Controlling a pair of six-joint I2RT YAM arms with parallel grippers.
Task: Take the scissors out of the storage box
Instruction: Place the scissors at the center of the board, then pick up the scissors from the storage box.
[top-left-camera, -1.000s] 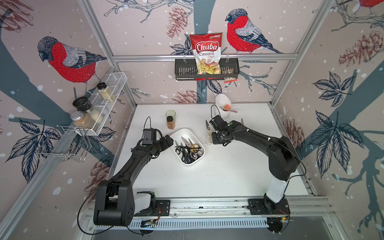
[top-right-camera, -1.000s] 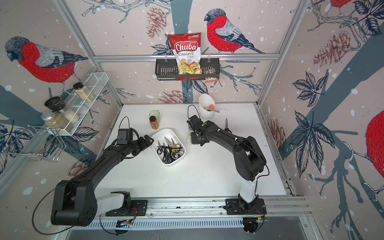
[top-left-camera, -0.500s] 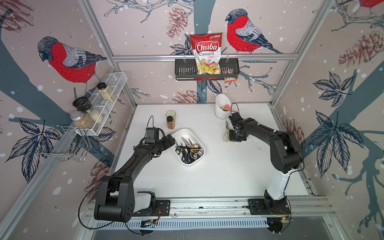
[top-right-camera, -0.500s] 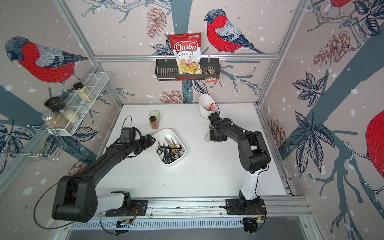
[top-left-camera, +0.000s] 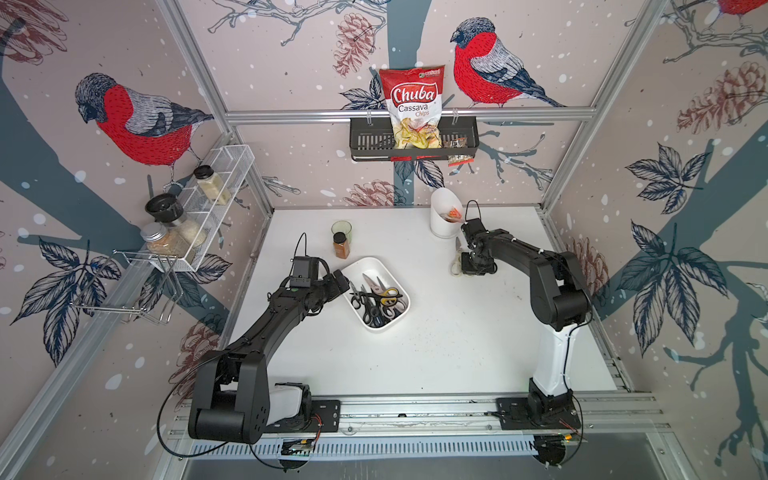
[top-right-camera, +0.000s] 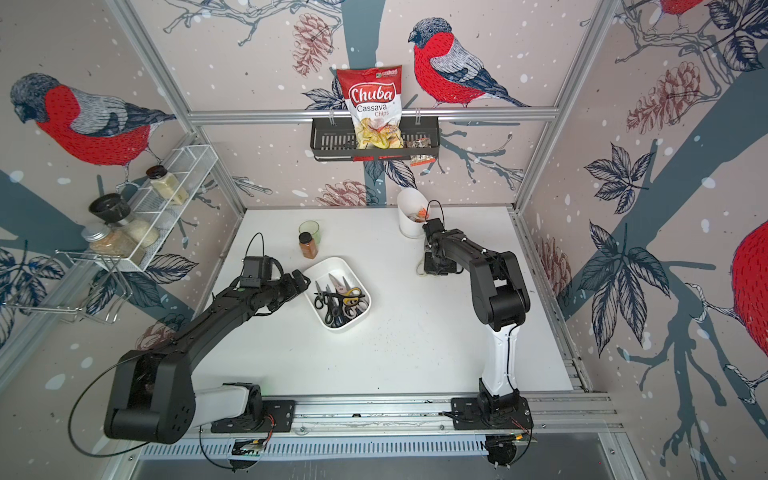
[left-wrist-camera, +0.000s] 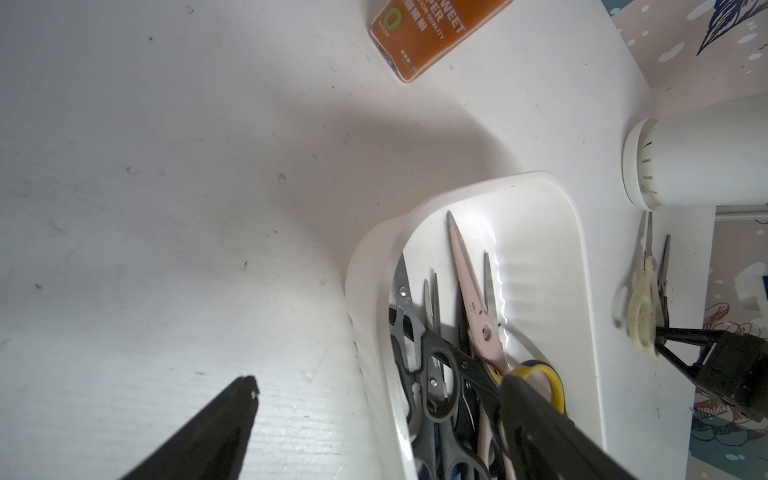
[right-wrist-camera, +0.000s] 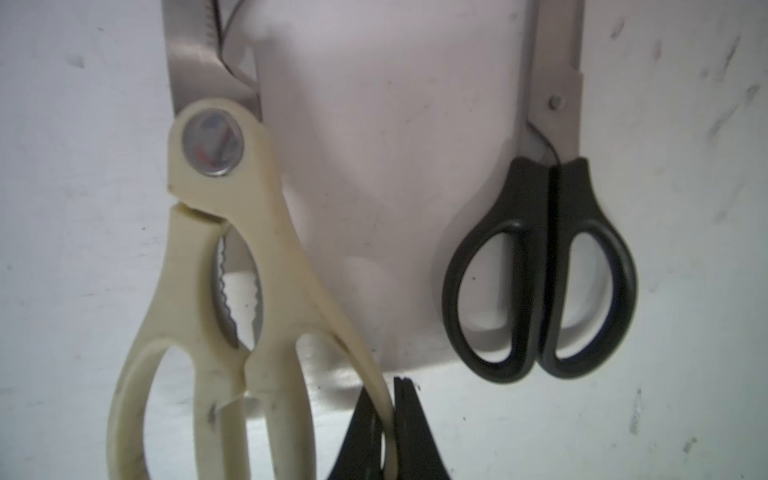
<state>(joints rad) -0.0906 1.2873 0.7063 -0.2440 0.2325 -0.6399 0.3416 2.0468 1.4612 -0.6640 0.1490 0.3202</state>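
Scissors (top-left-camera: 376, 297) lie piled in the white storage box (top-left-camera: 372, 266), under one finger of the wide-open, empty left hand (left-wrist-camera: 380, 384). The right hand (right-wrist-camera: 390, 399) is pinched shut on the handle of a cream pair (right-wrist-camera: 232, 291), close to the scuffed white worktop (top-left-camera: 436, 353). A black pair (right-wrist-camera: 544, 270) lies just beside that hand. Red-bird wallpaper (top-left-camera: 137, 124) covers the walls all round the room.

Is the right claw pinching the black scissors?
No, the right gripper pinches the cream-handled scissors; the black-handled scissors lie untouched beside them.
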